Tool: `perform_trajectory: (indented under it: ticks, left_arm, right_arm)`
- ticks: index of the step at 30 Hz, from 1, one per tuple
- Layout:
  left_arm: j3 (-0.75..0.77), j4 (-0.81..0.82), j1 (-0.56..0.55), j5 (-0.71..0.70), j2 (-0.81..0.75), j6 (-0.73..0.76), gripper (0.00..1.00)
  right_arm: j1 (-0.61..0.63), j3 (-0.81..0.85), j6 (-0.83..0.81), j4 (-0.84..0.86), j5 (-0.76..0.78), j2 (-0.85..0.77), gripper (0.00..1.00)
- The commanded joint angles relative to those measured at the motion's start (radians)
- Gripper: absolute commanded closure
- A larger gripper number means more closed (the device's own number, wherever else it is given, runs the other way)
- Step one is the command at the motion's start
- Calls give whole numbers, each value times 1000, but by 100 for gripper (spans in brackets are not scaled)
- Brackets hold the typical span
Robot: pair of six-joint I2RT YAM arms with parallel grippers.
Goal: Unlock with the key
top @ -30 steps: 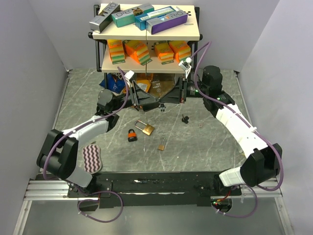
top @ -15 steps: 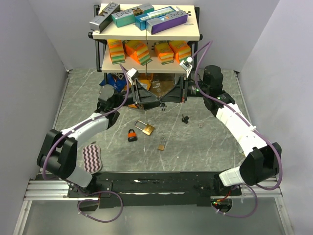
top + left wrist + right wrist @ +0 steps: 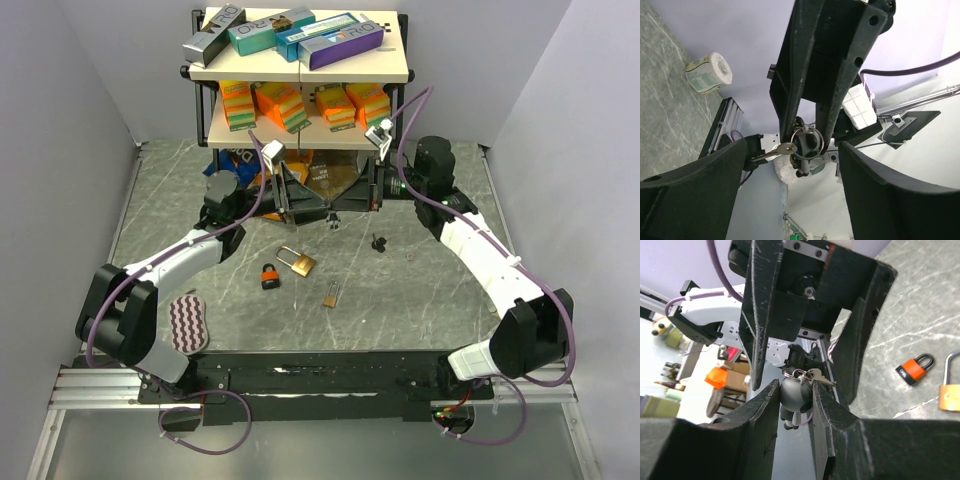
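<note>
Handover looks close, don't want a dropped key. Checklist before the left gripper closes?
1. Right gripper shut on key fob: ok.
2. Left gripper open: ok.
3. Key hangs free off the ring, between the left fingers in both wrist views: ok.
4. Key deep enough between them for a firm pinch: cannot tell.
5. Orange padlock and brass padlock lie uncovered on the table: ok.

Bright even overhead light, soft shadows; left claw point(image 3: 792, 150) backlit, dark, slightly soft.
</note>
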Motion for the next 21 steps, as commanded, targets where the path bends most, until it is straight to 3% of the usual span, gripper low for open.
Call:
perform_trajectory:
  ticks: [1, 6, 12, 21]
  left_arm:
    - [38, 89, -6, 14, 1, 4, 23]
    - [24, 118, -6, 14, 4, -17, 31]
    - [19, 64, -6, 12, -13, 9, 47]
    - [28, 14, -6, 6, -10, 26, 60]
  right_arm:
    - [-9, -13, 48, 97, -34, 19, 100]
    - [-15, -16, 35, 80, -16, 12, 100]
    - [-54, -39, 15, 51, 23, -23, 100]
    - [-57, -38, -6, 25, 18, -22, 100]
